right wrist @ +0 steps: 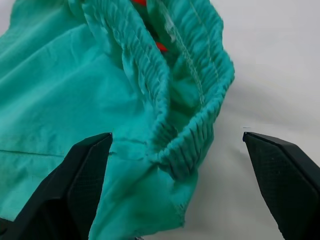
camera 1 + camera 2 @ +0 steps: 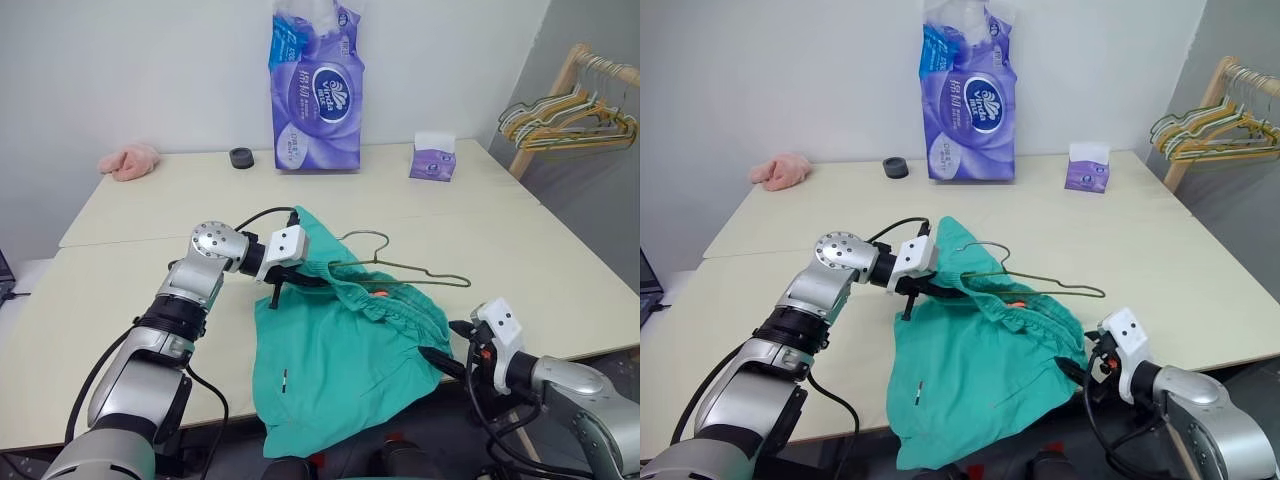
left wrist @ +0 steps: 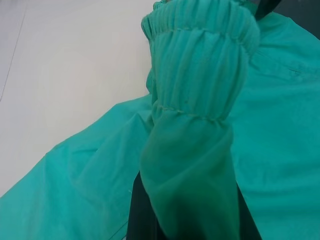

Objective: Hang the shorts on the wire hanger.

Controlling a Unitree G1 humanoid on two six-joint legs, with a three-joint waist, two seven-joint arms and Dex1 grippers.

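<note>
Left gripper (image 2: 285, 281): fingers together, clamped on the gathered waistband of the shorts (image 2: 335, 370); in the left wrist view the bunched elastic band rises straight up from between the fingers.
Right gripper (image 1: 182, 165): jaws wide apart, holding nothing; the two black fingers (image 1: 82, 175) stand either side of the near corner of the waistband, which lies between them without clear contact.
Shorts: teal-green, spread on the front part of the table (image 2: 120, 310), the legs hanging a little over the near edge; the waistband end points towards the back of the table, lifted at the left gripper; a small white tag (image 2: 284, 378) shows on the front.
Hanger (image 2: 400, 270): thin grey-green wire, lying at the waistband; its hook (image 2: 365, 238) curves up just behind the cloth, and its long arm sticks out over bare table towards the robot's right. Whether part of it runs inside the waistband I cannot tell.
Behind, on the table: a tall purple tissue pack (image 2: 317, 90), a small purple tissue box (image 2: 433, 157), a small dark round thing (image 2: 241, 157), a pink cloth (image 2: 130, 161).
Far right: a wooden rack (image 2: 560, 90) with a bunch of hangers (image 2: 570, 125).
</note>
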